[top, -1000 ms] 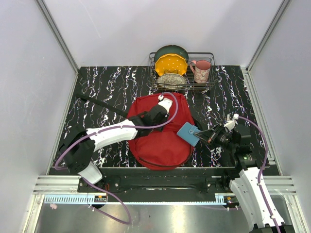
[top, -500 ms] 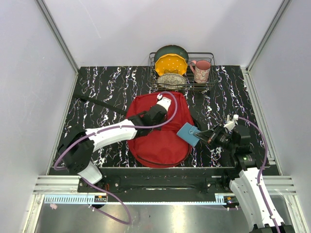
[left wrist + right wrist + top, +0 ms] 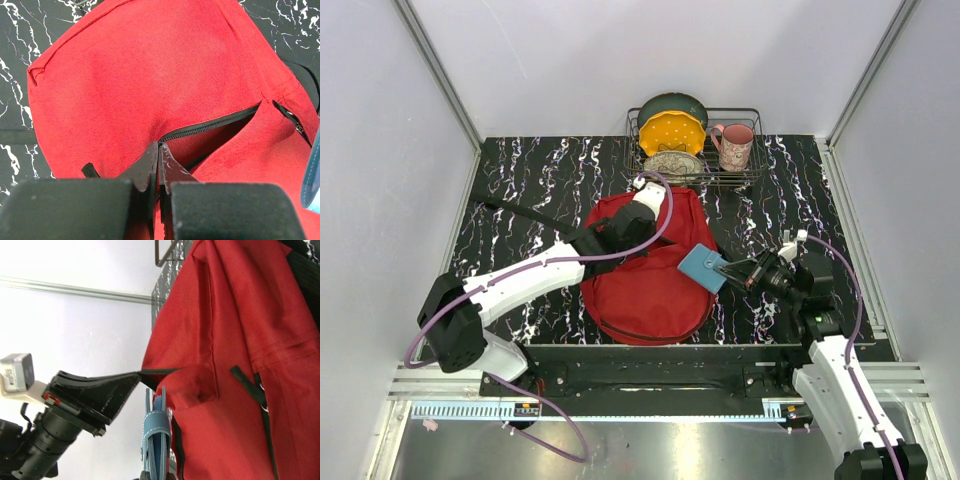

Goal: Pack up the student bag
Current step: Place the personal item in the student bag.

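The student bag (image 3: pixel 650 290), a red backpack, lies flat in the middle of the table. My left gripper (image 3: pixel 632 228) is shut on the edge of its part-open black zipper (image 3: pixel 215 122), fingertips pressed together at the opening's end (image 3: pixel 160 146). The right wrist view shows that finger (image 3: pixel 100 390) pulling a black strip of the bag (image 3: pixel 250 365) up. My right gripper (image 3: pixel 728 270) is shut on a blue leather wallet (image 3: pixel 700 268) with white stitching, held edge-on (image 3: pixel 159 432) just beside the bag's right side. Its fingertips barely show at the bottom edge (image 3: pixel 159 477).
A wire dish rack (image 3: pixel 752 178) stands at the back with a green plate (image 3: pixel 672 105), a yellow plate (image 3: pixel 671 132), a patterned bowl (image 3: pixel 672 165) and a pink mug (image 3: pixel 735 145). A black bag strap (image 3: pixel 520 213) trails left across the marbled black table (image 3: pixel 520 170). White walls close in both sides.
My left gripper has shut on the bag's zipper edge and drawn back toward the rack, lifting the fabric. The right gripper with the wallet has edged slightly toward the rack.
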### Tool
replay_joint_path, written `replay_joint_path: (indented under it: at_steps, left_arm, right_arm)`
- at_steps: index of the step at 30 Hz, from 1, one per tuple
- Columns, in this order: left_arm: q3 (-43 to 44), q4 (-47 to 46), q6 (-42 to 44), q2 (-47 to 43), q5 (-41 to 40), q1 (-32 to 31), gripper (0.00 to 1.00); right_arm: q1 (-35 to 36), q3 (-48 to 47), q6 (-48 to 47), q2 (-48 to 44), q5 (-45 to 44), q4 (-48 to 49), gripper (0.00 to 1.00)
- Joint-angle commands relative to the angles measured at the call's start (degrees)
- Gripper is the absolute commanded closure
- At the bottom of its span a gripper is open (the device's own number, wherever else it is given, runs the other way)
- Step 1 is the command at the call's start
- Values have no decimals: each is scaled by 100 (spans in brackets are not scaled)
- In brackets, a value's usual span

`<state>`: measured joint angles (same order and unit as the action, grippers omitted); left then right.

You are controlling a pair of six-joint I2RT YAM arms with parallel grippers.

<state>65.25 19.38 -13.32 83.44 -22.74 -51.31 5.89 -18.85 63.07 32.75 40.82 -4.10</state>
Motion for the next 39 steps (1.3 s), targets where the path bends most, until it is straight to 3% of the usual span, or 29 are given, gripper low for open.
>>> replay_joint_path:
  at_steps: [1,8,17,25,31,35,39]
  left_arm:
    - [330,-92,-21,-232,-160,42,100]
    - [400,5,-206,-223,-46,42,100]
    - [479,66,-232,-196,-46,42,100]
    - [488,163,-302,-240,-2,42,100]
    - [462,233,-364,-381,33,42,100]
    - [453,312,-382,-407,94,42,100]
    - [506,391,-443,-399,226,51,100]
  right_arm:
    - [35,83,643,161,198,1357,100]
    - [281,-110,733,775,146,1781,100]
    - [1598,-523,672,2162,-556,2606,100]
    - [2197,-663,953,3640,-1497,4109,100]
    - [2267,-751,1734,5519,-1919,6445,100]
    - [2574,-865,1929,6076,-2612,7334,100]
    - [3163,-901,1605,6129,-4130,7406,100]
